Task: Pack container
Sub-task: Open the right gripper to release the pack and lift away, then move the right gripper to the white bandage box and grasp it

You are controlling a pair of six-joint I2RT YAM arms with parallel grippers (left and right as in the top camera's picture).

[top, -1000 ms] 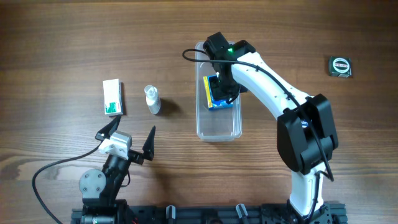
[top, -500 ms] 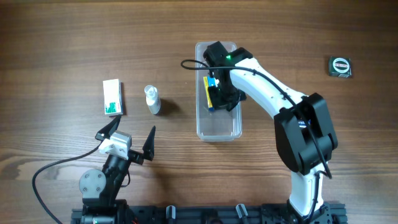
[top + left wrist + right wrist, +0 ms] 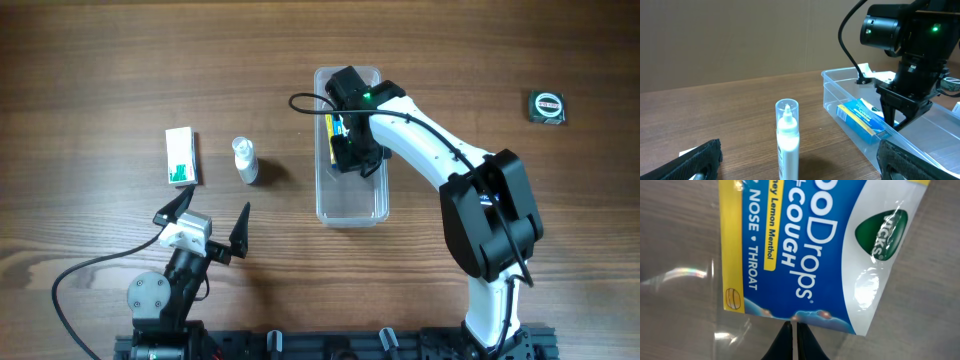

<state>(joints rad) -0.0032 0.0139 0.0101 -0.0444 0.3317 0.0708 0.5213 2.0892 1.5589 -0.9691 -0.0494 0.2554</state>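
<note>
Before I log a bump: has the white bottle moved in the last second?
No. The white bottle keeps the same gap beside the green-and-white box.

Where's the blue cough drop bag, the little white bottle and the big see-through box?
cough drop bag (image 3: 810, 245): right wrist view, middle of its blue front.
little white bottle (image 3: 788, 150): left wrist view, on its white body.
container (image 3: 350, 205): overhead view, bare floor at the end nearest the robot.
</note>
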